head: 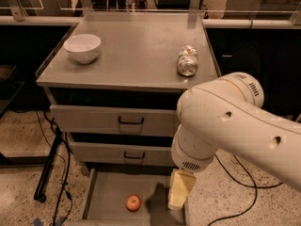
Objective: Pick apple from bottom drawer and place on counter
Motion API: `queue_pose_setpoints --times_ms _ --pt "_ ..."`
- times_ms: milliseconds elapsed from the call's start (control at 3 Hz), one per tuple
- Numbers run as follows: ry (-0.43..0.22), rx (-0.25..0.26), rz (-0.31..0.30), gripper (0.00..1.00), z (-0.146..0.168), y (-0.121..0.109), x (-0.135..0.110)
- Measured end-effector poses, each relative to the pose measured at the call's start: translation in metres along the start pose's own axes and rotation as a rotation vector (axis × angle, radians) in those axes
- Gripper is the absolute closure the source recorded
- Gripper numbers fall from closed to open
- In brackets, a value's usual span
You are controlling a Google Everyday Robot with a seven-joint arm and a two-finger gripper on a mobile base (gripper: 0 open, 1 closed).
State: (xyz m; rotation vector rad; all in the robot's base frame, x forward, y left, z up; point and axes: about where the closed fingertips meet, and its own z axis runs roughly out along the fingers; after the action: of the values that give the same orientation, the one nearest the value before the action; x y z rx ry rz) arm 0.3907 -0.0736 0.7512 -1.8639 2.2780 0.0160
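Observation:
The small red apple (133, 202) lies on the grey floor of the bottom drawer (106, 197), which is pulled open at the foot of the cabinet. My gripper (180, 190) hangs from the white arm (225, 126) above the drawer's right side, to the right of the apple and apart from it. The counter (136, 51) is the flat grey top of the cabinet above.
A white bowl (82, 47) stands at the counter's left and a crushed silver can (187, 60) lies at its right. Two upper drawers with black handles (130, 121) are shut. Black cables (61, 164) and a stand leg run along the speckled floor on the left.

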Motion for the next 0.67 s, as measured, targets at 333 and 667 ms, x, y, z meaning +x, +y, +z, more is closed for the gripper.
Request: queue_pose_setpoints --times_ms 333,667 --pt "-0.043 -0.05 0.017 0.0 0.03 0.011 -0.002" --pt "-0.088 -0.086 0.035 0.0 0.083 0.023 -0.008"
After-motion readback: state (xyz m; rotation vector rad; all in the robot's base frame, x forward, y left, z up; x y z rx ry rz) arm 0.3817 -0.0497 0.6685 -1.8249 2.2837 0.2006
